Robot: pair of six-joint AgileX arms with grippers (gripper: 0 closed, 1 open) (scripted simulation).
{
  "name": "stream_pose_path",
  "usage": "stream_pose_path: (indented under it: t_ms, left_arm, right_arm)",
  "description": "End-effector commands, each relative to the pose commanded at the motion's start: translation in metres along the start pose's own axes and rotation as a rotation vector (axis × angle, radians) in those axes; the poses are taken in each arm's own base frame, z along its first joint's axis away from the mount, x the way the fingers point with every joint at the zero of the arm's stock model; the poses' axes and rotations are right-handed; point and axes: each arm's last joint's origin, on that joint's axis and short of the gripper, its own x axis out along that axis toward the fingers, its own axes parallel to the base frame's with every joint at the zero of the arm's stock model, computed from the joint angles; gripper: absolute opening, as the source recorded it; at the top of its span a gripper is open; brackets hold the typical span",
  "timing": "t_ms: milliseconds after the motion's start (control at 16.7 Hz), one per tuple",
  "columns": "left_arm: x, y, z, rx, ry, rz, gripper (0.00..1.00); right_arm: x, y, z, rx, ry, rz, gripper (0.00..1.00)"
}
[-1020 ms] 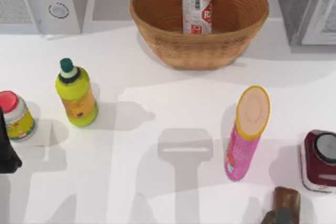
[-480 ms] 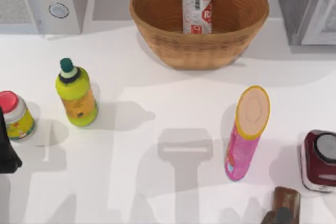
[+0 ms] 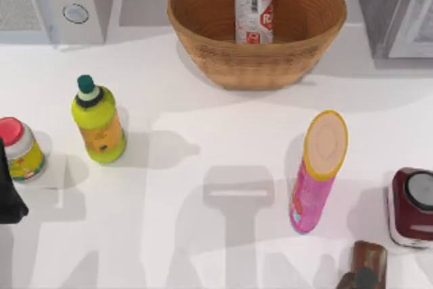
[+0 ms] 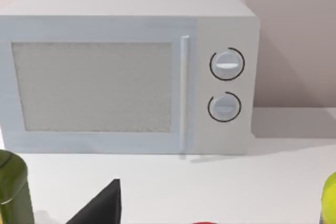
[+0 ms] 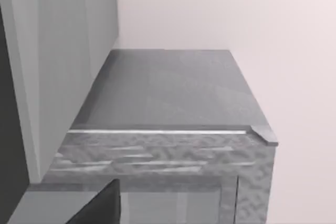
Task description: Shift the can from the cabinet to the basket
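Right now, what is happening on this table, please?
Nothing is being handled. The can stands upright inside the basket at the back of the table, and the cabinet is at the back right. The left arm is parked at the table's left edge and the right arm facing the cabinet.

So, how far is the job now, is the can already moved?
It looks done: the can stands upright inside the basket, away from the cabinet at the table's right rear. Nothing is in hand. The left arm sits at the table's left edge and the right arm facing the cabinet. Nothing seems left to do.
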Motion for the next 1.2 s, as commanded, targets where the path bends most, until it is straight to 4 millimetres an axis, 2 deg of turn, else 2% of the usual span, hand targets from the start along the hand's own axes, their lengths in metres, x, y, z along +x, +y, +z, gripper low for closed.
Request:
stream_pose_path:
  t_ms: [180,300,420,600,720,900,1020,1200]
  left_arm:
    - [0.0,0.0,0.0,0.0,0.0,0.0,1.0]
    - [0.0,0.0,0.0,0.0,0.0,0.0,1.0]
    - [0.0,0.0,0.0,0.0,0.0,0.0,1.0]
    - [0.0,0.0,0.0,0.0,0.0,0.0,1.0]
    - [0.0,0.0,0.0,0.0,0.0,0.0,1.0]
    - [0.0,0.0,0.0,0.0,0.0,0.0,1.0]
    - [0.0,0.0,0.0,0.0,0.0,0.0,1.0]
    - [0.0,0.0,0.0,0.0,0.0,0.0,1.0]
  right_arm:
    - [0.026,0.022,0.003,-0.004,-0.006,0.0,1.0]
    - [0.049,0.046,0.004,-0.003,-0.009,0.0,1.0]
    - [0.07,0.079,0.005,0.0,-0.01,0.0,1.0]
    - [0.091,0.139,0.005,0.005,-0.008,0.0,1.0]
    - [0.095,0.182,0.004,0.007,-0.006,0.0,1.0]
    - [0.087,0.238,0.002,0.008,-0.001,0.0,1.0]
    - [0.077,0.265,0.001,0.007,0.001,-0.001,1.0]
    - [0.064,0.287,-0.001,0.006,0.004,-0.001,1.0]
